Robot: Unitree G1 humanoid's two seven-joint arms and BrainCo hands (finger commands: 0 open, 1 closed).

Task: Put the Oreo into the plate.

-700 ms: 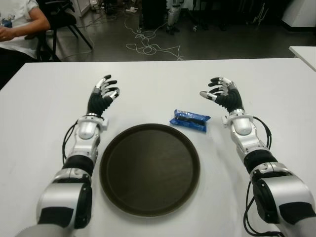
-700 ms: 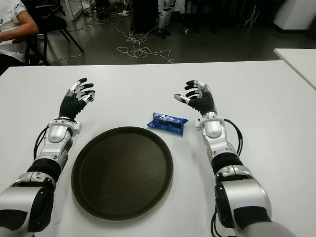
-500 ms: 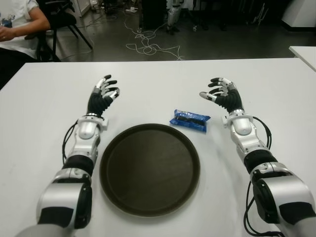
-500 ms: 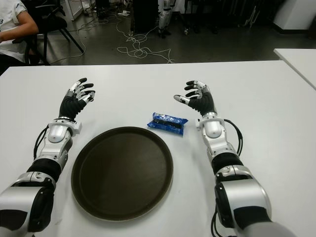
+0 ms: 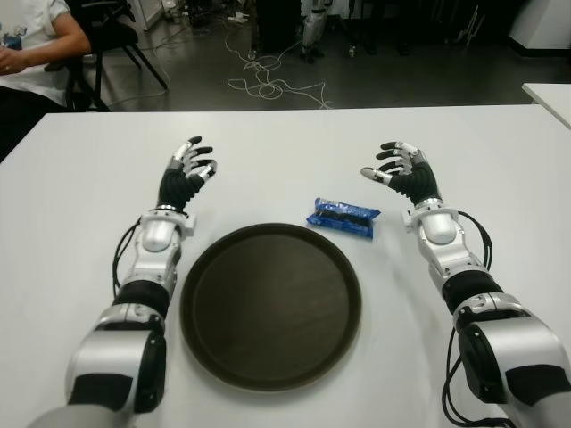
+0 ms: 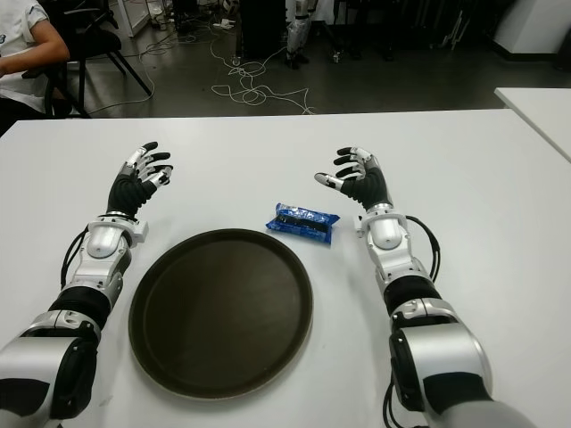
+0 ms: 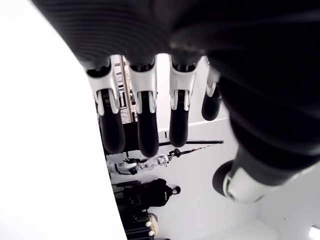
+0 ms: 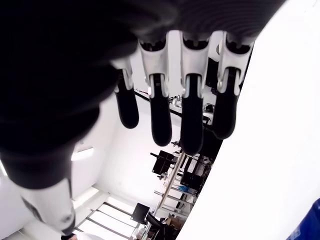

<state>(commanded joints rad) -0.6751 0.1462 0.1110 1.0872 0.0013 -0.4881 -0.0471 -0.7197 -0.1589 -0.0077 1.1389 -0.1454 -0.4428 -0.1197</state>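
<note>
No legible text anywhere.

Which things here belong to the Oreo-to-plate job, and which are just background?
Job:
Oreo pack, on the table just beyond the plate's far right rim
plate, nothing on it
right hand, open, nearest the pack
left hand, open, left of the plate

Background:
white table
cables on the floor
seated person at far left
</note>
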